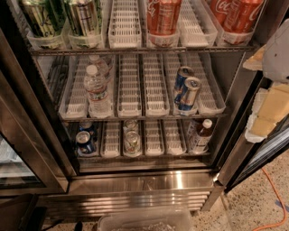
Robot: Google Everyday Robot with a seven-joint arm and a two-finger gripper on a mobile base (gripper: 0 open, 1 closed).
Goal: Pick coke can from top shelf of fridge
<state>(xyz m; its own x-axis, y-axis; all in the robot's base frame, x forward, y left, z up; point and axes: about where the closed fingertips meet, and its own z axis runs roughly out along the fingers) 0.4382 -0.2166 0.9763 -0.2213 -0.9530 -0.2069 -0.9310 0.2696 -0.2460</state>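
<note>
The fridge [144, 180] stands open in front of me, with three wire shelves. The top shelf [135, 49] runs along the upper edge of the view, fitted with white slotted lane trays. A red coke can [163, 16] stands at the front of a middle-right lane, with another close behind it. More red coke cans [235, 13] stand in the far-right lane. Tall green-patterned silvery cans [63, 18] fill the two left lanes. My gripper [265, 108], white with yellowish parts, hangs at the right edge, outside the fridge, below and to the right of the coke cans.
The middle shelf holds water bottles [97, 90] and blue-and-silver cans [187, 90]. The bottom shelf holds cans [86, 142] and a small bottle [201, 135]. The glass door [18, 149] stands at right. A clear plastic bin [144, 221] and an orange cable [275, 198] lie on the floor.
</note>
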